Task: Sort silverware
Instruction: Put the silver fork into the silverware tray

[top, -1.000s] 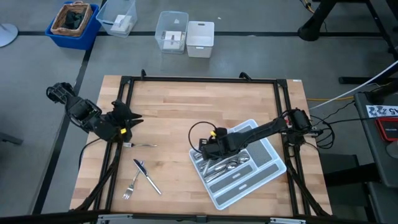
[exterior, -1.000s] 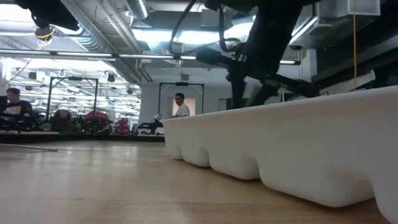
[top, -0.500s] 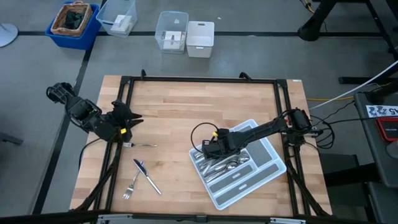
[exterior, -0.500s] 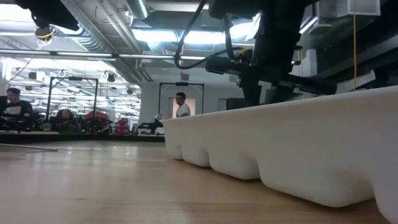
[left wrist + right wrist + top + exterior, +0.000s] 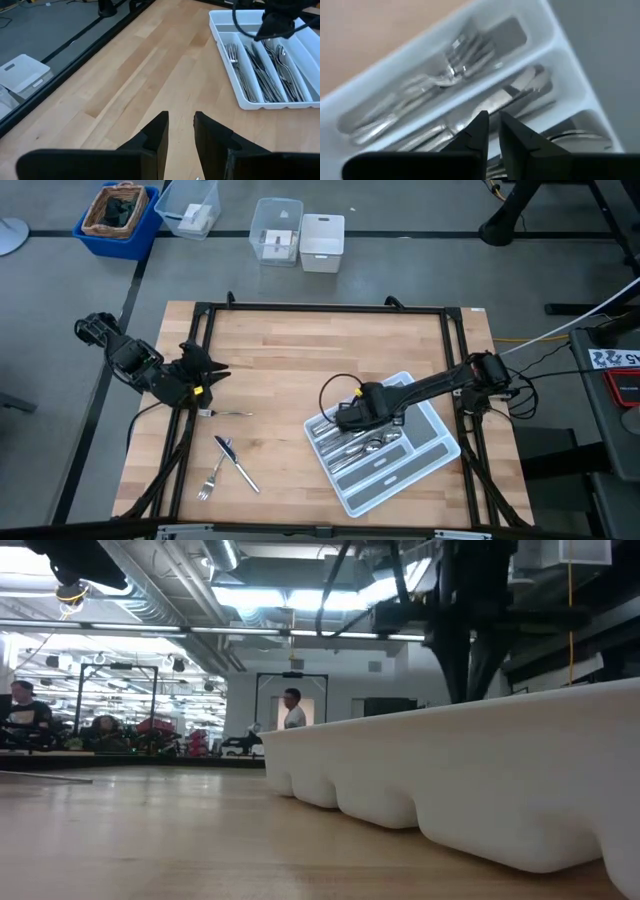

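Risk first: right gripper point(image 5: 345, 417) hangs over the tray point(image 5: 432, 452), fingers point(image 5: 479, 131) nearly closed w/ a thin gap and nothing visibly between them. They sit right above the knives point(image 5: 505, 102) in the middle slot, so a low pass could snag a handle and flip a piece into the wrong slot, or nudge the tray across the surface point(image 5: 300, 360).

Left gripper point(image 5: 207, 370) waits at 9 o'clock of the surface, fingers point(image 5: 159, 132) slightly apart, empty. The small fork point(image 5: 228, 413) lies just beside it; a careless sweep could knock that off toward the frame.

Counts: 3 pieces loose on the surface, i.e. small fork, knife point(image 5: 236, 463) and fork point(image 5: 212, 478), the last two touching or crossing at approx 7 o'clock. The rest sit in the tray at 4 o'clock: forks point(image 5: 445, 75), knives, spoons point(image 5: 284, 65), each in its own slot; too bunched to count. 1 tray, 2 arms.
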Controlling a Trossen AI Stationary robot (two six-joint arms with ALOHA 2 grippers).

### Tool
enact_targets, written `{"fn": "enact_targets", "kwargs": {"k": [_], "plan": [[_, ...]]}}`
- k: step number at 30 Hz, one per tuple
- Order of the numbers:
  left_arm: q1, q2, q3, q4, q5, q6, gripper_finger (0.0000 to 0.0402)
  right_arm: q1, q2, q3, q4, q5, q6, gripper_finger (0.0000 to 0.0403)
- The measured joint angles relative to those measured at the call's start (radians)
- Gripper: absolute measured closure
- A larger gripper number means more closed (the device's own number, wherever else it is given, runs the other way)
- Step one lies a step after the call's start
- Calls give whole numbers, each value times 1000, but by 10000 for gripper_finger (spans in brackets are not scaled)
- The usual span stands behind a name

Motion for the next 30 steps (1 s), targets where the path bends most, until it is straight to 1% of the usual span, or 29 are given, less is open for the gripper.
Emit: {"fn": "enact_targets", "kwargs": {"k": [2, 5, 7, 9, 12, 14, 16, 19, 23, 27, 30], "plan": [[0, 0, 0, 0, 0, 3, 322, 10, 0, 33, -37, 44, 0, 356], [0, 0, 0, -5, 0, 7, 322, 20, 0, 89, -49, 145, -11, 356], [0, -1, 0, -6, 26, -15, 322, 26, 0, 132, -53, 215, -57, 356], [0, 0, 0, -19, 109, -15, 322, 25, 0, 178, -45, 272, -117, 356], [0, 7, 0, -100, 281, 19, 322, 25, 0, 243, -45, 306, -225, 356], [0, 15, 0, -155, 356, 5, 322, 24, 0, 282, -41, 324, -298, 356], [0, 26, 0, -200, 380, -36, 322, 24, 0, 313, -33, 349, -359, 356], [0, 49, 0, -227, 384, -71, 322, 24, 0, 335, 20, 393, -456, 356], [0, 98, 0, -223, 387, -64, 322, 24, 0, 339, 108, 391, -607, 356], [0, 171, 0, -211, 413, -28, 322, 24, 0, 339, 177, 324, -748, 356], [0, 234, 0, -205, 418, -33, 322, 24, 0, 339, 217, 263, -847, 356]]}}
